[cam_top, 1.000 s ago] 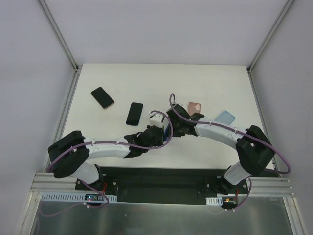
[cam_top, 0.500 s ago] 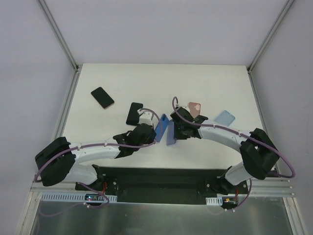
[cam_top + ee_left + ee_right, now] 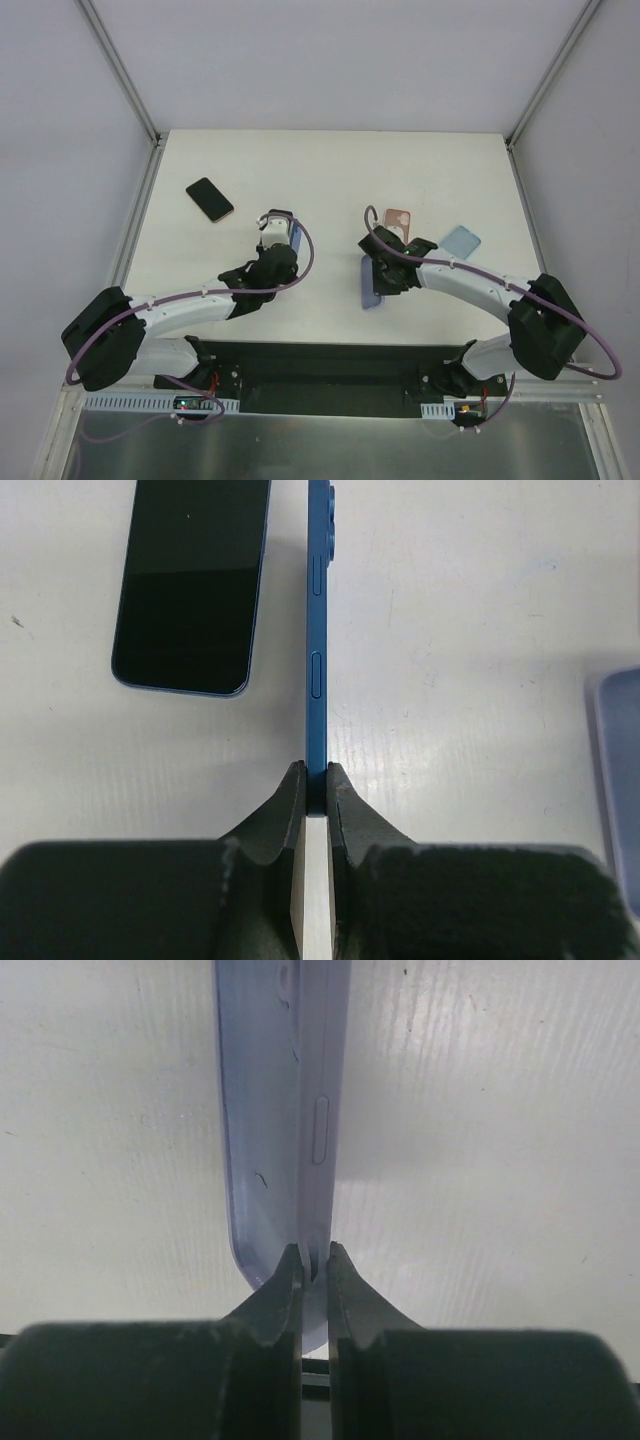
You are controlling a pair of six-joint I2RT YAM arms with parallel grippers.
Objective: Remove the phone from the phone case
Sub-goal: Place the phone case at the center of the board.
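My left gripper [image 3: 283, 240] [image 3: 317, 780] is shut on the bottom edge of a blue phone [image 3: 318, 630], which it holds on edge above the table; in the top view the phone [image 3: 296, 238] shows as a thin blue strip. My right gripper [image 3: 380, 270] [image 3: 314, 1265] is shut on the rim of an empty lavender phone case [image 3: 270, 1110] [image 3: 369, 288] near the table's front middle. Phone and case are apart, with a wide gap between them. The case's edge also shows at the right of the left wrist view [image 3: 620, 780].
A black phone [image 3: 190, 590] lies face up just left of the held phone, mostly hidden under my left arm in the top view. Another dark phone [image 3: 210, 200] lies at the far left. A pink case [image 3: 399, 219] and a light blue case [image 3: 460, 241] lie right of centre.
The blue phone has come out of the lavender case. My left gripper carried the phone away to the left and back, and my right gripper moved the case slightly right and nearer.
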